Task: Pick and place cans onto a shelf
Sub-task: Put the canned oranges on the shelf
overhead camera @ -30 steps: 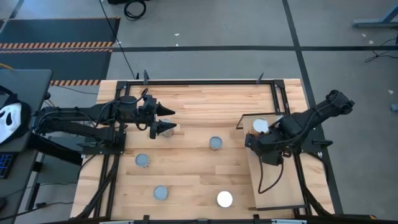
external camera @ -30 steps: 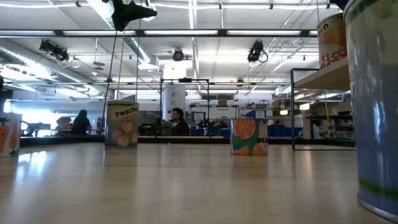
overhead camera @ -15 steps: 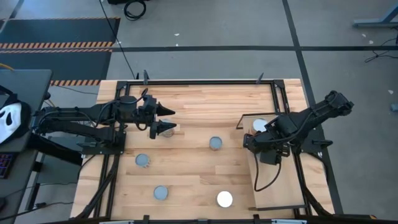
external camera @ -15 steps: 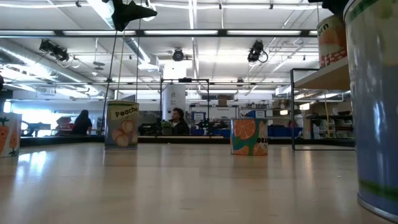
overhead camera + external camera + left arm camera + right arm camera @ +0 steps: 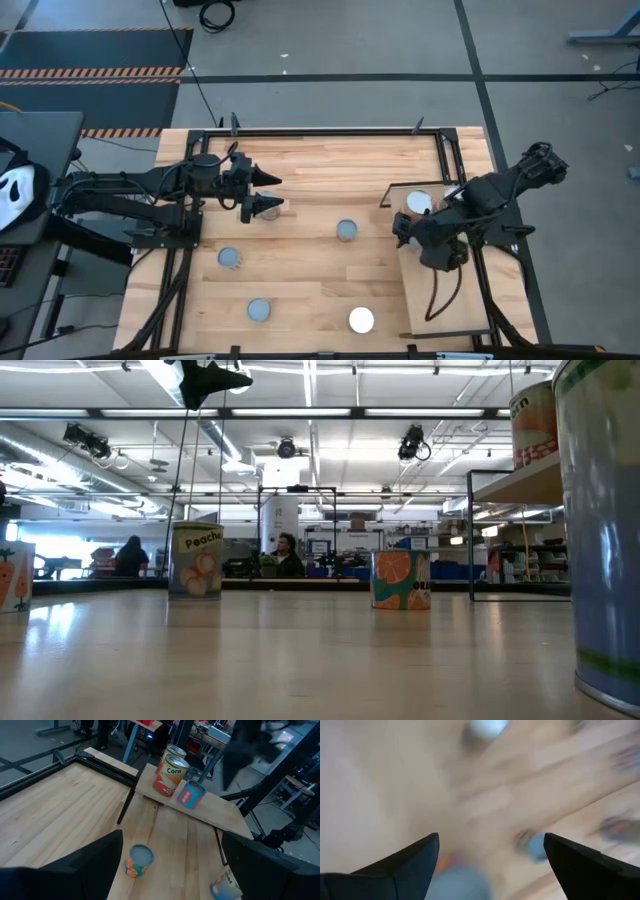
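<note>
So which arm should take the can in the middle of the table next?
Right, probably. The right hand is open and nearer the middle can, and the shelf lies on its side. The left hand is open too, but farther from both.

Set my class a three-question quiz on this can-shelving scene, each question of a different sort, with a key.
1. True or false: the left gripper is open.
2. The Corn can stands on: A the shelf; B the floor; C the slatted tabletop.
3. Which fruit does the fruit can, left of the orange-printed can, show?
Key: 1 true; 2 A; 3 peach.
</note>
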`<state>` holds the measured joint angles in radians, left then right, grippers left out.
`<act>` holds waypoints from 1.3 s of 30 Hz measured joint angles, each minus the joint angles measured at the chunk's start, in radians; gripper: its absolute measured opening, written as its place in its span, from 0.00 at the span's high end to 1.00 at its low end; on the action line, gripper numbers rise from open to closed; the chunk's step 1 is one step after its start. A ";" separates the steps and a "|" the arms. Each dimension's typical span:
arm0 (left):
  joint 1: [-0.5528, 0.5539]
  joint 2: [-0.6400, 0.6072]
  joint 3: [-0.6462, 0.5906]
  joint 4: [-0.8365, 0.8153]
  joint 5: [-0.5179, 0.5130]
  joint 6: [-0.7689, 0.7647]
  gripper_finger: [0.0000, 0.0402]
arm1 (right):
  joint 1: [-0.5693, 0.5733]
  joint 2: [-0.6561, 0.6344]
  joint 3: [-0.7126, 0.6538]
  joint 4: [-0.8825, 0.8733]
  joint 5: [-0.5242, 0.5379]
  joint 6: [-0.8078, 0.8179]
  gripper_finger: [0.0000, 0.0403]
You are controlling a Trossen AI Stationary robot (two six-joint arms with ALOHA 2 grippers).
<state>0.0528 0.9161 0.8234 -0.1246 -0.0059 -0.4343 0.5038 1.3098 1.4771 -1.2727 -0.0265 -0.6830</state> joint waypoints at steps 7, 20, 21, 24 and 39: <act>0.000 0.000 0.000 0.000 0.000 0.000 0.14 | -0.130 0.077 0.008 0.328 0.021 0.372 0.12; 0.000 0.000 0.000 0.000 0.000 0.000 0.14 | -0.334 0.432 0.006 0.517 0.113 0.662 0.08; 0.000 0.000 0.000 0.000 0.000 0.000 0.14 | -0.335 0.448 0.006 0.517 0.112 0.672 0.07; 0.000 0.000 0.000 0.000 0.000 0.000 0.14 | -0.336 0.485 0.006 0.510 0.110 0.689 0.02; 0.000 0.000 0.000 0.000 0.000 0.000 0.14 | -0.452 0.605 0.006 0.385 0.040 0.570 0.01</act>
<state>0.0528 0.9161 0.8234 -0.1244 -0.0057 -0.4339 0.0523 1.9145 1.4834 -0.8879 0.0131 -0.1131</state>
